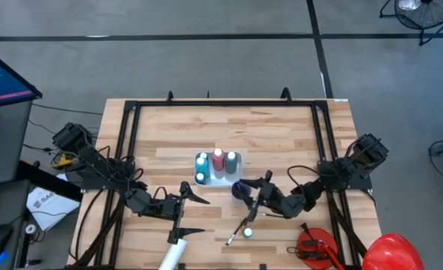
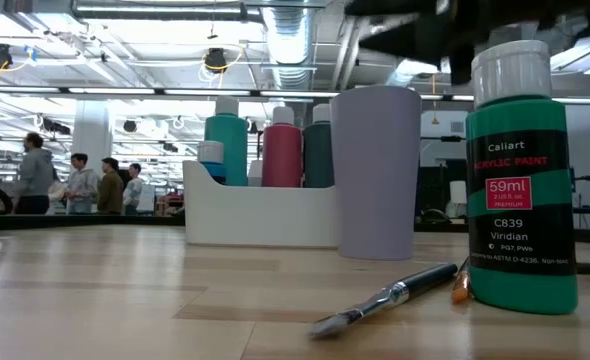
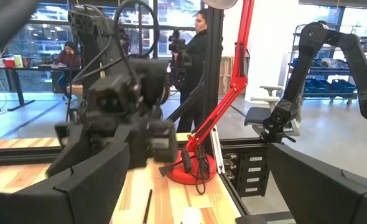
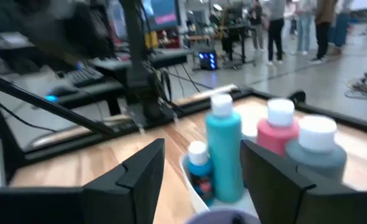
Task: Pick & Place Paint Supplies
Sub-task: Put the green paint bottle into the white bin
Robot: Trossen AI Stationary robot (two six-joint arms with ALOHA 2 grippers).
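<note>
Left gripper point(image 1: 185, 206) and right gripper point(image 1: 260, 189) open

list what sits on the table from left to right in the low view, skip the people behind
white caddy with a teal bottle, a pink-red bottle and a dark teal bottle → lavender cup → paintbrush lying flat → green Caliart paint bottle

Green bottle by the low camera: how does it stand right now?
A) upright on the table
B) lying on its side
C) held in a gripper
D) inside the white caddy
A: the green bottle stands upright on the table, cap up, beside a brush, apart from the white caddy.
</note>
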